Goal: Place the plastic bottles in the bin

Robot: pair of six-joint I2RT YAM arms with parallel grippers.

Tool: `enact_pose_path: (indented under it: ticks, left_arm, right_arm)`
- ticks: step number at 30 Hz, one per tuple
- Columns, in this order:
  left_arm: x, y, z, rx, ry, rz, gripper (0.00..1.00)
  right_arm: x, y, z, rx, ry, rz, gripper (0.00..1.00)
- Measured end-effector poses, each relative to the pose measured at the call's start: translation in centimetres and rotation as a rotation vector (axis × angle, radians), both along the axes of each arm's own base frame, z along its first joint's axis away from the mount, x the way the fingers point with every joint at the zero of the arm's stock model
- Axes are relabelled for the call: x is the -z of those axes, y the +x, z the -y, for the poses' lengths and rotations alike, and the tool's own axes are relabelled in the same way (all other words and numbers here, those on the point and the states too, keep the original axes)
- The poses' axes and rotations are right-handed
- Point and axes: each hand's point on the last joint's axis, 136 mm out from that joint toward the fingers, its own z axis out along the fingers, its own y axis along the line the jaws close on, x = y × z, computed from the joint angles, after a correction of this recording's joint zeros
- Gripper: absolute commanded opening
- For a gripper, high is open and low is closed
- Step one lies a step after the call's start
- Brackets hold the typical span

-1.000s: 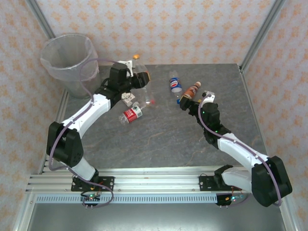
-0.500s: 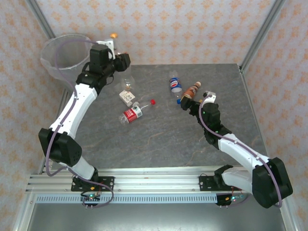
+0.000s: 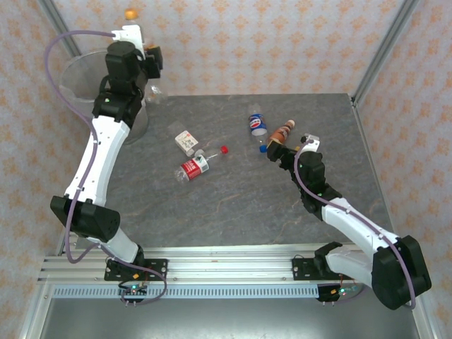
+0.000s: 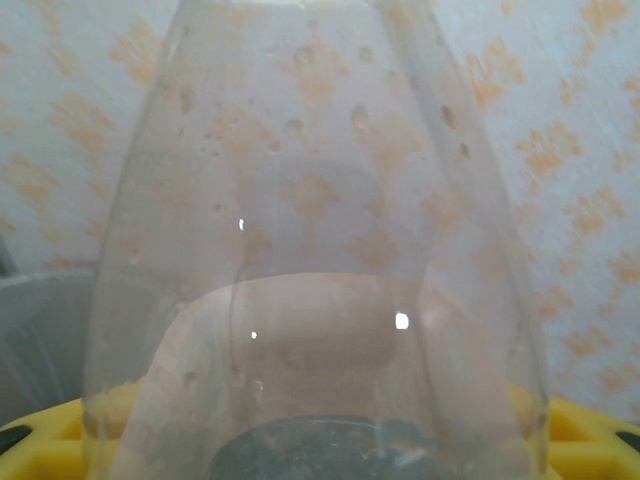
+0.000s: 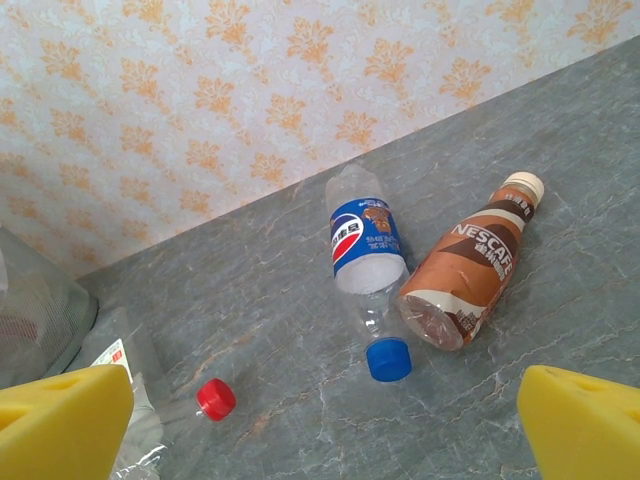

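Note:
My left gripper (image 3: 143,58) is raised by the rim of the bin (image 3: 79,83), shut on a clear bottle (image 3: 153,92) whose orange cap (image 3: 130,13) points up and away. In the left wrist view that bottle (image 4: 310,200) stands between the yellow fingers (image 4: 590,435). My right gripper (image 3: 272,152) hangs open just short of a blue-label bottle (image 5: 362,240) with a blue cap and a brown-label bottle (image 5: 470,275), touching neither. A red-label bottle (image 3: 192,167) and a white-label bottle (image 3: 186,141) lie mid-table.
The red cap (image 5: 215,398) of the mid-table bottle lies left of my right gripper (image 5: 325,440). The patterned back wall and metal corner posts (image 3: 378,49) close in the table. Bare grey tabletop (image 3: 240,205) stretches in front of the bottles.
My left arm has lifted the orange-capped bottle off the table, swinging it up and left to the bin. The right arm has barely moved.

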Motion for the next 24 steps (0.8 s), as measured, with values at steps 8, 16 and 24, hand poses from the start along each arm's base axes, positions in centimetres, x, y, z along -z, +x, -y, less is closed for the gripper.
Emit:
enact_pose_path:
  ticks: [8, 16, 24]
  left_arm:
    - [-5.0, 1.8, -5.3, -0.142, 0.038, 0.118, 0.57]
    - [-4.6, 6.6, -8.9, -0.231, 0.036, 0.104, 0.57]
    - [1.7, 9.6, -14.4, -0.353, -0.005, -0.018, 0.58]
  right_arm:
    - [0.0, 0.0, 0.1, 0.004, 0.002, -0.001, 0.99]
    - [0.0, 0.0, 0.1, 0.01, 0.008, -0.002, 0.99]
    - [0.0, 0.0, 0.2, 0.013, 0.007, -0.002, 0.99]
